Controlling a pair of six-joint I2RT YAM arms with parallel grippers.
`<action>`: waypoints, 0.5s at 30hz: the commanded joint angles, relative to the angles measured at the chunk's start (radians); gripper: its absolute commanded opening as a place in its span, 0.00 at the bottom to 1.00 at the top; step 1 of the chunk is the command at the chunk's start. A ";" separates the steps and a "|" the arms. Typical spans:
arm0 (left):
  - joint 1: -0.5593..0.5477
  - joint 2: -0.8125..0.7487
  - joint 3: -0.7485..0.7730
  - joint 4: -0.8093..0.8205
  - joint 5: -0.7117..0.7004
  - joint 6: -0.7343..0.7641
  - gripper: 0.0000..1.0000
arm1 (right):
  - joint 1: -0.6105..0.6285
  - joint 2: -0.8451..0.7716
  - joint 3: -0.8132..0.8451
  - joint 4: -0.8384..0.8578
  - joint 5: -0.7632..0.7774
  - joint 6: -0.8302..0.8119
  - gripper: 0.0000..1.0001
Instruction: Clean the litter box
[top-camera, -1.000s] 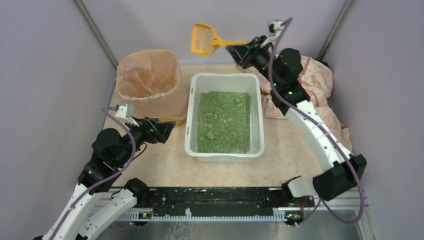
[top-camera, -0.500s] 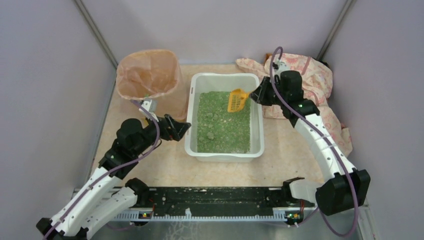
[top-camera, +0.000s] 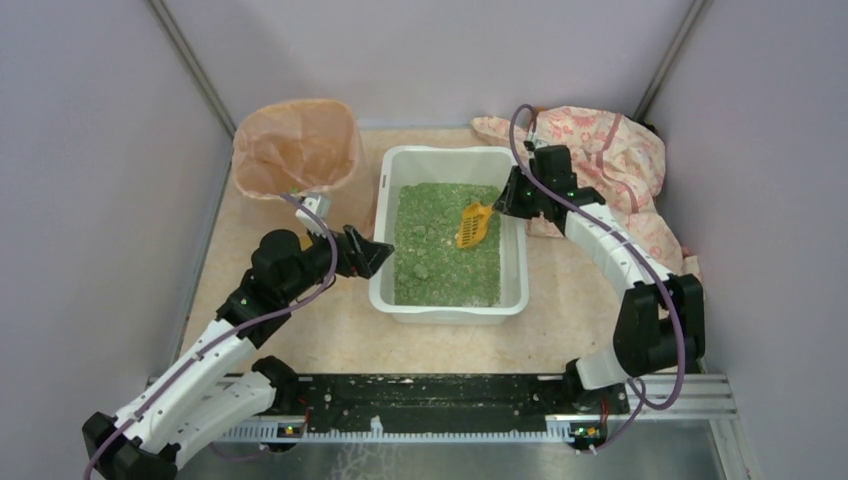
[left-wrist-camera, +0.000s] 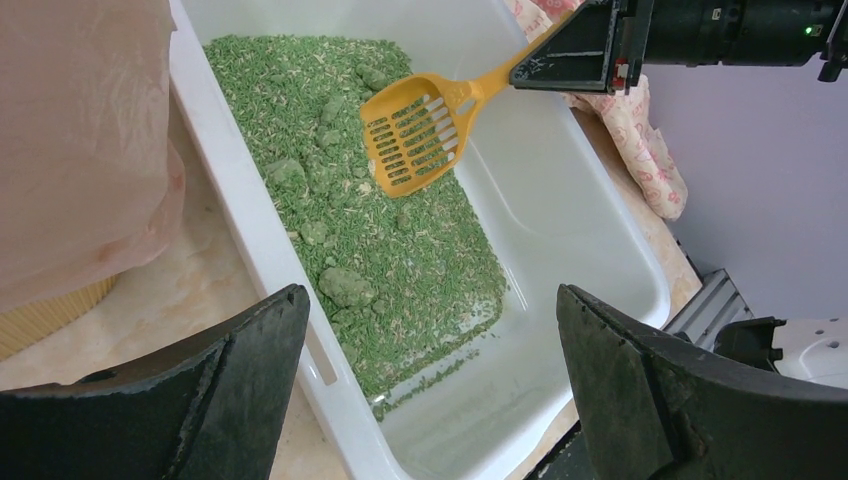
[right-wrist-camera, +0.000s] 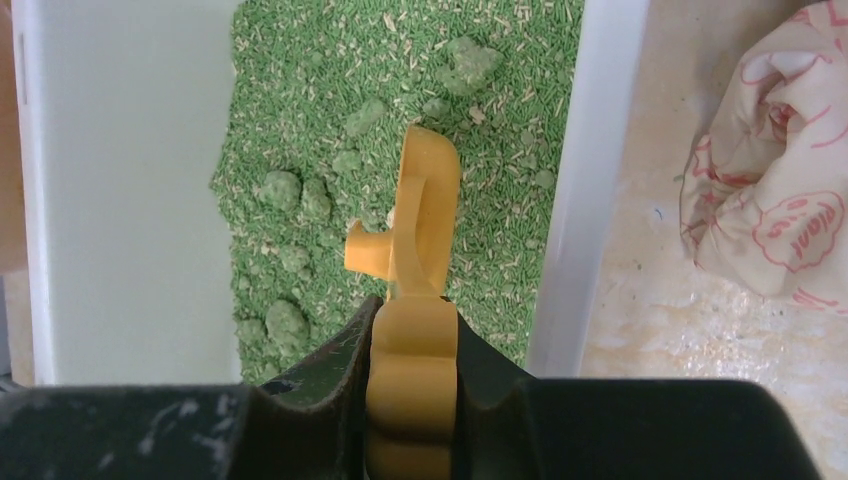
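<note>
From the top camera I see the litter box in the middle of the table, its long side running from 12 to 6 o'clock. Green litter with several clumps covers most of its floor. The right gripper comes in from about 2 o'clock of the box, over the right rim, and it is clamped firmly on the handle of the orange-yellow scoop. In the right wrist view the handle sits squeezed between both jaws. The slotted head of the scoop is tilted down toward the litter in the far half of the box, but I cannot tell whether it touches the granules. The left gripper is at 9 o'clock of the box, just beside the left wall, with its jaws spread wide and nothing between them. The round bin with the peach bag stands at 10 o'clock, near the box corner, and a pink patterned cloth lies at 2 o'clock.
</note>
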 joint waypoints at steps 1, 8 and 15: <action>-0.005 0.023 -0.002 0.063 0.013 0.017 0.99 | 0.001 0.046 0.053 0.098 0.049 0.009 0.00; -0.003 0.063 0.011 0.077 0.016 0.037 0.99 | -0.007 0.073 0.071 0.170 0.104 0.055 0.00; -0.004 0.070 0.002 0.077 0.020 0.035 0.99 | -0.018 0.205 0.063 0.244 0.013 0.092 0.00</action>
